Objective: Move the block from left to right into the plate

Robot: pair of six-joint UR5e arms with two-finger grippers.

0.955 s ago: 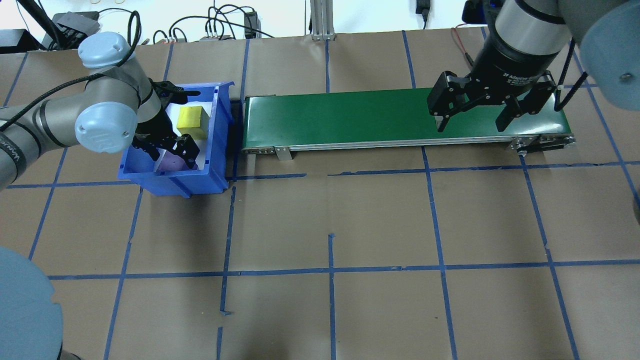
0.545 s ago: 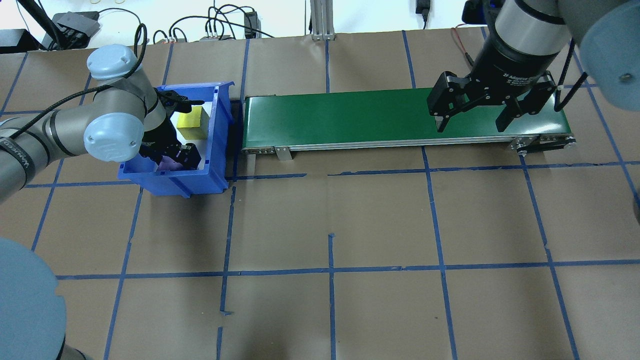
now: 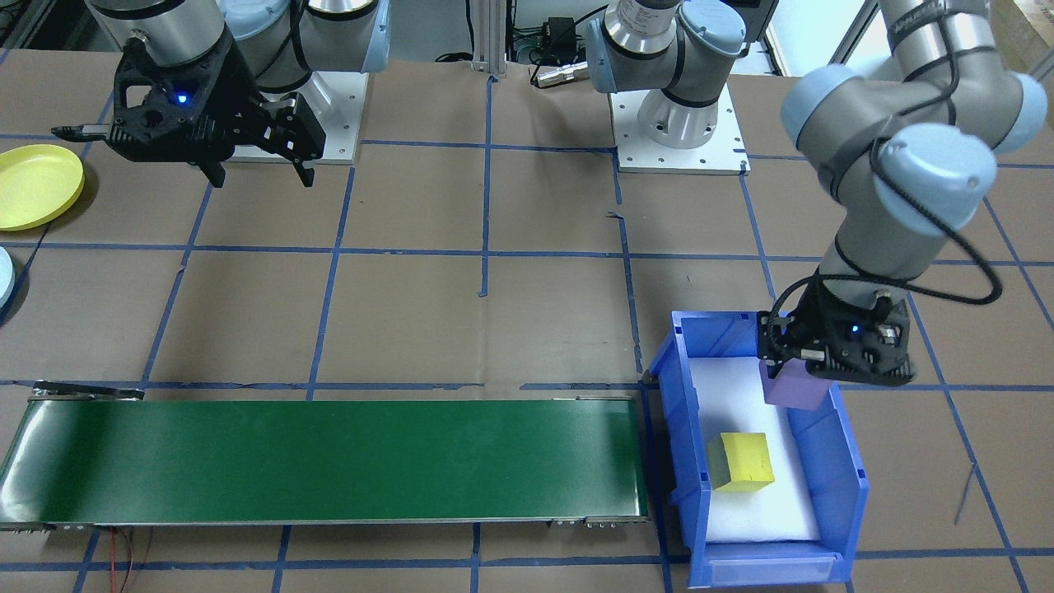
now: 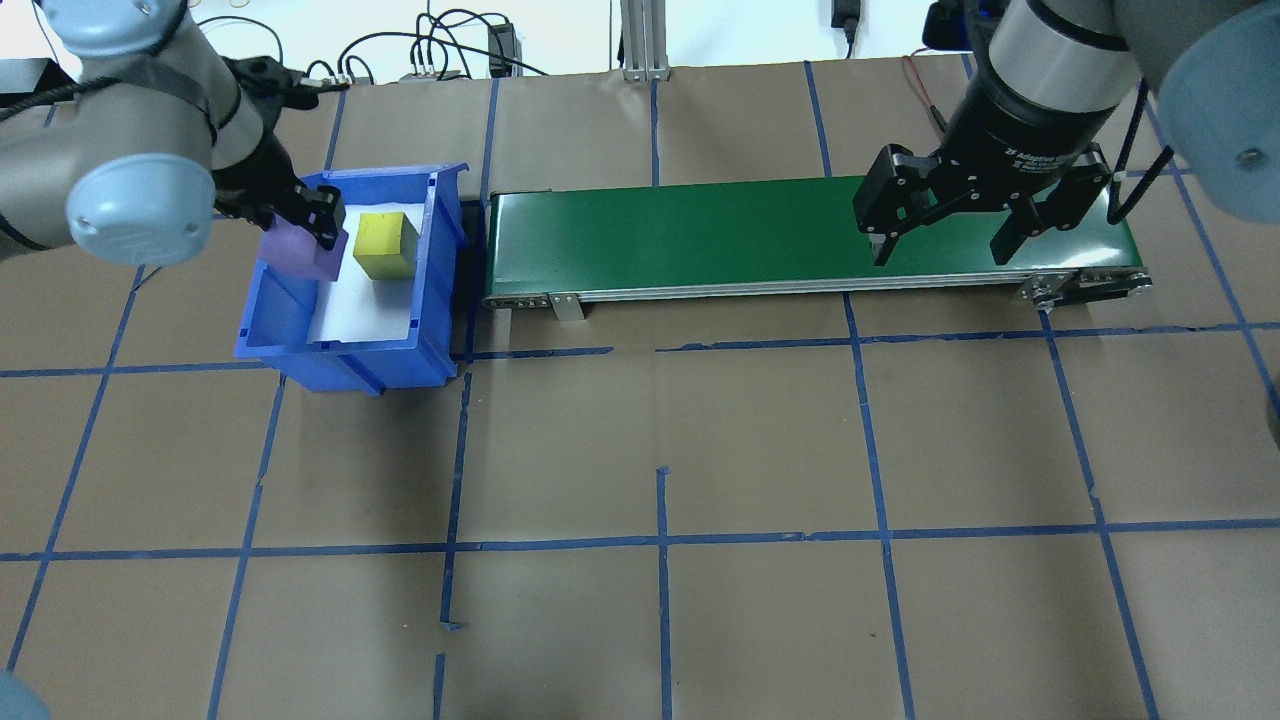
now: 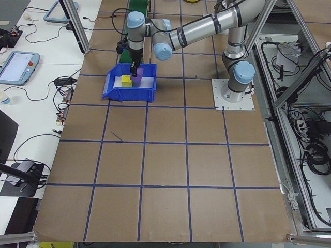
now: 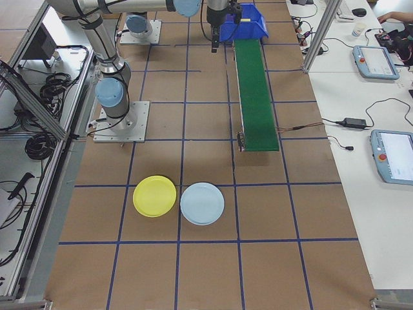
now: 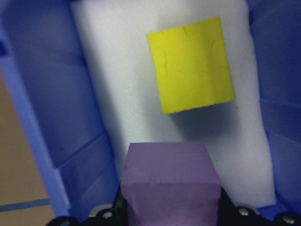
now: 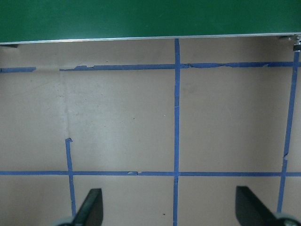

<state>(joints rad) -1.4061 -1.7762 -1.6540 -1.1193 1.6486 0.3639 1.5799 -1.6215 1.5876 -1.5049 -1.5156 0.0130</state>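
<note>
Over the taped desk (image 4: 660,430) our left fingers (image 3: 803,375) clamp the purple block (image 3: 795,387) above the bin (image 3: 848,486), bound for the belt (image 4: 700,235), in front of which our right fingers (image 4: 940,245) wait spread wide, empty.

You have the bin (image 4: 345,340) at the belt's (image 4: 700,235) left end, one block (image 4: 385,245) lying in it, another block (image 4: 297,255) held over it by the left hand (image 4: 305,225). The right hand (image 4: 940,225) hangs above the bare table in front of the belt. Two plates (image 6: 155,196) lie beyond the belt's right end, side by side.
</note>
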